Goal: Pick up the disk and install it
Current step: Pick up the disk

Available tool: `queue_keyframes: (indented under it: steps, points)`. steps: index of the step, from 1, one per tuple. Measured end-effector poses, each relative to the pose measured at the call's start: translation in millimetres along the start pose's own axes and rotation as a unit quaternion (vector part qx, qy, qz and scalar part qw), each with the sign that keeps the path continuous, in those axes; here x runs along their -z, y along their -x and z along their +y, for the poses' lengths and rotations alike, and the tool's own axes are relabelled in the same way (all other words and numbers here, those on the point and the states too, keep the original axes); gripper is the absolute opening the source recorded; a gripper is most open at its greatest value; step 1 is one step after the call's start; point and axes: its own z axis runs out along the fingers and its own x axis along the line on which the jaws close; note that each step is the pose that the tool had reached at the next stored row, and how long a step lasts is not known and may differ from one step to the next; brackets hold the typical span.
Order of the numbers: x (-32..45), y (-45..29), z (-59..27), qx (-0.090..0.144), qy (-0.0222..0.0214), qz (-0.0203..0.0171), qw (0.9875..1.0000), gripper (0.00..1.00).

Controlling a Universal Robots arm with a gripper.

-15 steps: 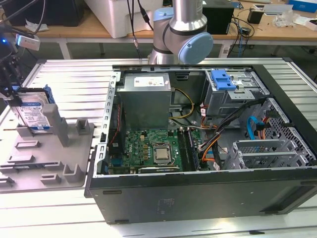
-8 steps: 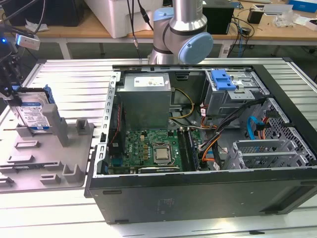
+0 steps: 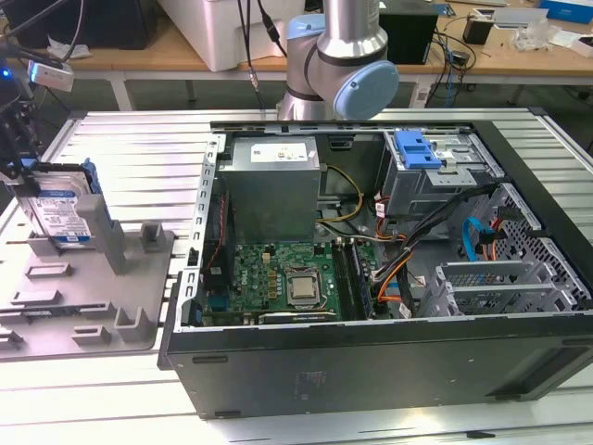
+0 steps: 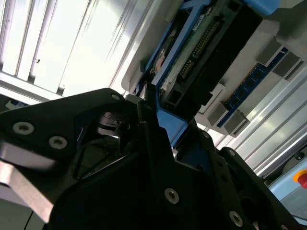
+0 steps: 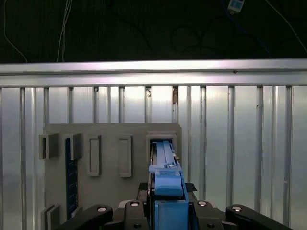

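The disk [image 3: 57, 211] stands on edge in a slot of the grey holder plate [image 3: 93, 306] at the exterior view's left, its white-and-blue label facing out and a blue rail around it. My gripper [image 3: 22, 181] hangs straight above it, with its dark fingers down on both sides of the disk's top edge. In the first wrist view the blue rail [image 5: 167, 167] runs from the holder's slot up between the two black pads [image 5: 143, 188], which press against it. In the second wrist view the disk's circuit-board side [image 4: 201, 52] shows beyond my gripper [image 4: 163, 122].
An open computer case [image 3: 371, 371] lies on the slatted aluminium table [image 3: 139, 148]. It holds a power supply [image 3: 273, 185], a motherboard [image 3: 278, 283], loose cables and a metal drive cage with a blue latch [image 3: 416, 148] at its far right. A blue memory stick [image 5: 72, 172] stands in the holder plate.
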Motion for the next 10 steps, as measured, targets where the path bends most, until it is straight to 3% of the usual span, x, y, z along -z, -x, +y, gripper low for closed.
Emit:
queue_keyframes:
  steps: [7,8,10]
  points:
    - [0.0,0.0,0.1,0.000,0.0002,0.0001,1.0000,0.38]
    - [-0.1,0.0,0.1,0.000,0.0001,0.0001,1.0000,0.45]
    - [-0.2,0.0,0.1,0.000,0.0001,0.0002,1.0000,0.45]
